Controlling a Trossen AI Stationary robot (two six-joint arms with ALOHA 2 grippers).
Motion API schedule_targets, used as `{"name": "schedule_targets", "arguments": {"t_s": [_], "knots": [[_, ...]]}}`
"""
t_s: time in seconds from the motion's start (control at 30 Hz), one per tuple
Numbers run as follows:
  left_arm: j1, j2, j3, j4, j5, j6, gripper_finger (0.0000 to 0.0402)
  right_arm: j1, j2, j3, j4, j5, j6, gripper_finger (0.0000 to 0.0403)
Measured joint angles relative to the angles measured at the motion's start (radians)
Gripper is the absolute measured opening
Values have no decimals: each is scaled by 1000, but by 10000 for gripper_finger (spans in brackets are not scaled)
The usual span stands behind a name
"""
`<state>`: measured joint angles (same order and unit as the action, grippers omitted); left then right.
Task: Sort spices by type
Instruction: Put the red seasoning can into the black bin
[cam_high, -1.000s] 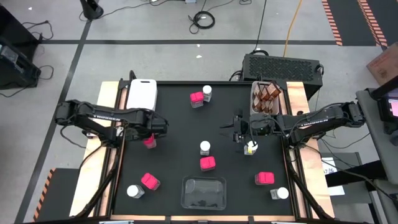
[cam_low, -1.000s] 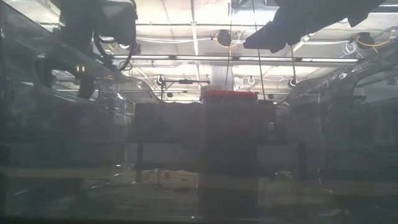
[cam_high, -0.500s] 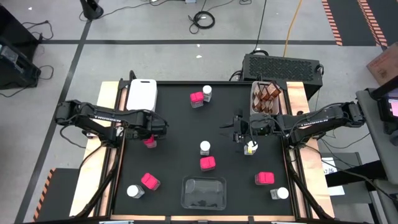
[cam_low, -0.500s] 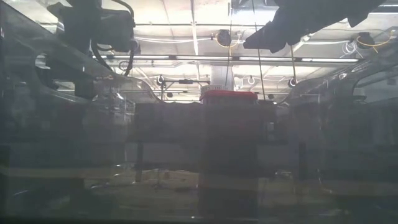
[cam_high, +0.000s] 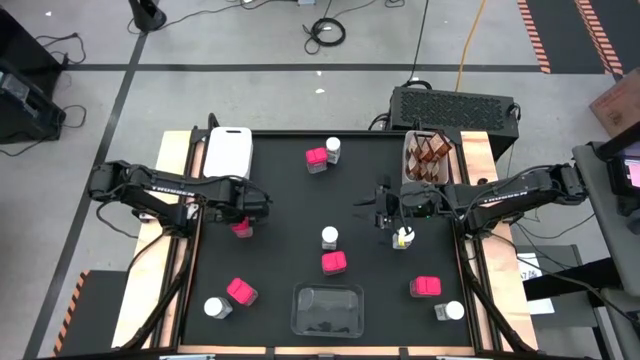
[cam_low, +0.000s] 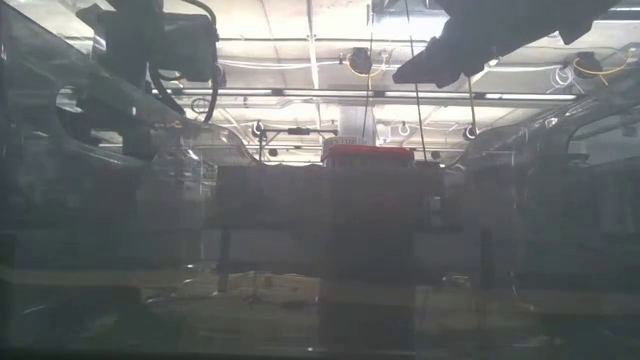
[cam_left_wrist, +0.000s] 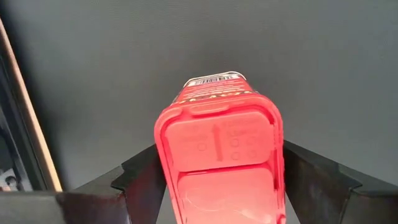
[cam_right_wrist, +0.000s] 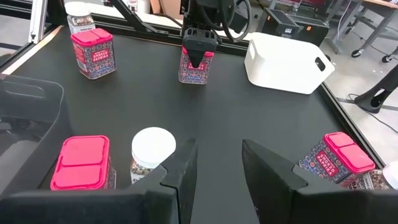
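Note:
My left gripper (cam_high: 240, 222) is at the table's left and is shut on a pink square-topped spice box (cam_left_wrist: 217, 149), which also shows in the right wrist view (cam_right_wrist: 196, 65). My right gripper (cam_right_wrist: 214, 165) hovers right of centre, open and empty, pointing toward the table's left. A white-lidded jar (cam_high: 403, 238) stands on the mat just near of it. More pink boxes (cam_high: 335, 262) and white-lidded jars (cam_high: 329, 237) stand about the mat. Brown jars (cam_high: 428, 152) sit in a clear bin at the far right. My left gripper pinches the pink box between its two fingers (cam_left_wrist: 140, 177) by two opposite sides, just below its lid (cam_left_wrist: 217, 134). The fingers come from above, pointing down. The box stands upright under them. I cannot tell whether its base rests on the mat or hangs just above it.
A white tray (cam_high: 228, 150) stands at the far left. A clear tray (cam_high: 327, 308) stands at the near edge. Pink boxes (cam_high: 317, 159) (cam_high: 241, 291) (cam_high: 425, 287) and white-lidded jars (cam_high: 333, 148) (cam_high: 213, 308) (cam_high: 450, 311) stand around them.

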<state>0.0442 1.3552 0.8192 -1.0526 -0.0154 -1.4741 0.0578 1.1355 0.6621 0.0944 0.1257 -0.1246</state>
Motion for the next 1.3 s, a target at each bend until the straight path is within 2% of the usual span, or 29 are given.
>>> {"name": "schedule_targets", "arguments": {"t_s": [0.4, 0.73, 1.0, 1.2, 1.3], "knots": [[0, 0, 0, 8, -1, 193, 280, 0, 0, 0, 0, 0, 0, 123], [0, 0, 10, 25, 25, 265, 219, 0, 0, 0, 1, 0, 0, 123], [2, -1, 147, 34, 30, 452, 222, 0, 0, 0, 1, 0, 0, 123], [2, -1, 257, 213, 31, 650, 226, -7, 0, 0, 2, 17, -2, 123], [8, 6, 303, 311, 33, 769, 227, -24, 0, 0, 4, 107, -31, 123]]}}
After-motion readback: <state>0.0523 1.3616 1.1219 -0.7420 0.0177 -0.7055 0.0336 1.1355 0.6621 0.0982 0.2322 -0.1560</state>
